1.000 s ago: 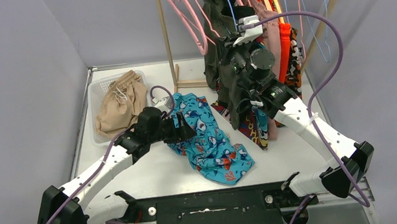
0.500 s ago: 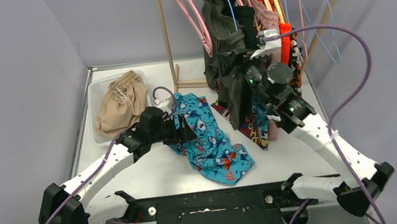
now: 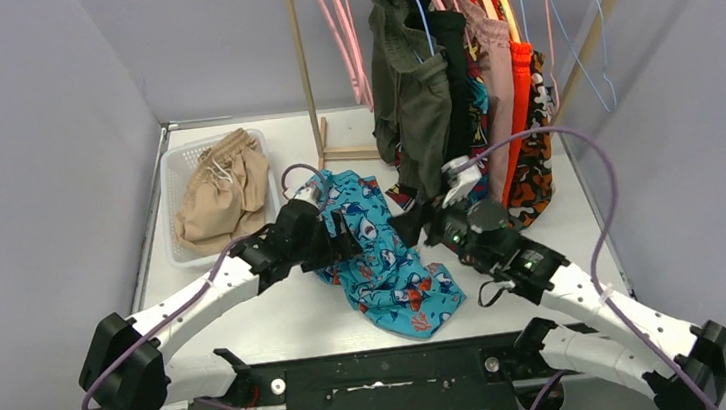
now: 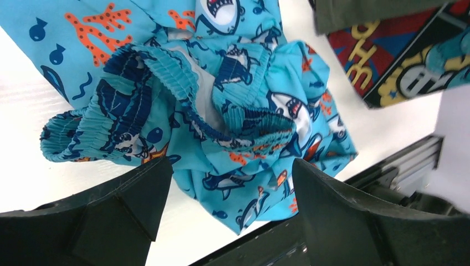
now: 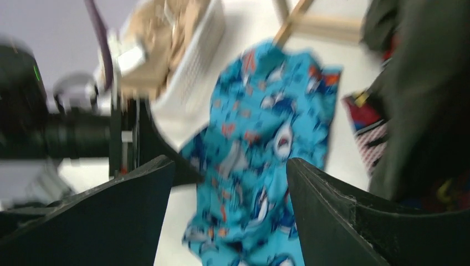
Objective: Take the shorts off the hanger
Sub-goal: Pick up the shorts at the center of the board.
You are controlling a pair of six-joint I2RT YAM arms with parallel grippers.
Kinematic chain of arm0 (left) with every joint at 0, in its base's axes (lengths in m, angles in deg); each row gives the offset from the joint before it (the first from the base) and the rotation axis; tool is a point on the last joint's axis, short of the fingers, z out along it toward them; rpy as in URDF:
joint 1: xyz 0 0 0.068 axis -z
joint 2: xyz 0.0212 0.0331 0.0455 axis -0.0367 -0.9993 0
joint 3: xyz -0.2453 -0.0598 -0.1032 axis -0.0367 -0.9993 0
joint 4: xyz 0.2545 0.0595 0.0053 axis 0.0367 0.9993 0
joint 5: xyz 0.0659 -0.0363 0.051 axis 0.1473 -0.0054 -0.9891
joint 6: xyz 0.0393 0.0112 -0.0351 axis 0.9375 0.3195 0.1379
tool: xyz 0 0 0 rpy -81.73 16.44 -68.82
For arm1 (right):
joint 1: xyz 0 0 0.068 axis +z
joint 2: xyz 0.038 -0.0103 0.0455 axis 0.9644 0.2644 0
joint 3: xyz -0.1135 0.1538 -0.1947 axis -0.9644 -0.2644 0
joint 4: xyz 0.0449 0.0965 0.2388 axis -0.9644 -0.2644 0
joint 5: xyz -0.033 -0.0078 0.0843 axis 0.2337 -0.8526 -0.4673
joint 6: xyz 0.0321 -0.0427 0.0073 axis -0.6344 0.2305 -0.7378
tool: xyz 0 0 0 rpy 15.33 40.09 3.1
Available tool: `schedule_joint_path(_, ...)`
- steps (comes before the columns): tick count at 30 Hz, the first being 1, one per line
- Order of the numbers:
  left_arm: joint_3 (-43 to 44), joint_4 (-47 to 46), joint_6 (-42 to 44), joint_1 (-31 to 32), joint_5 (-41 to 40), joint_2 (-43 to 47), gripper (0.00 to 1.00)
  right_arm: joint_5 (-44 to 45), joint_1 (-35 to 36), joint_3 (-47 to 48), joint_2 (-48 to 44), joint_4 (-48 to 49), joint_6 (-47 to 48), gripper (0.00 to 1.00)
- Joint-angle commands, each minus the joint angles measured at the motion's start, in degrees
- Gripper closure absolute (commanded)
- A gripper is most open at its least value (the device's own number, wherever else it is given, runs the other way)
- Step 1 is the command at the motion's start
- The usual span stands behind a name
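Though blurred, seemingly free around shorts [image 5: 260, 138].

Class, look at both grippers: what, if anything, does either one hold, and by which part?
Nothing: left gripper and right gripper both stand open and empty.

light: bright, even | right wrist: motion-blurred (left wrist sharp)

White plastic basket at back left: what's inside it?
Crumpled tan fabric shorts with a drawstring fill the white plastic basket. Its floor, and anything beneath them, is covered.
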Motion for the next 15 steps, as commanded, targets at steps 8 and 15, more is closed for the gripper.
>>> schedule_joint_path(8, -10.2, -15.1, -24.4, -0.8, -8.2, 4.2, 0.20, 14.1, 14.6, -3.3, 14.7, 5.7, 12.4, 0.17)
schedule_joint_path(15, -4.9, -14.6, -34.1, -2.7, -9.0, -5.5, 0.19, 23.0, 14.6, -7.7, 14.5, 10.1, 9.3, 0.16)
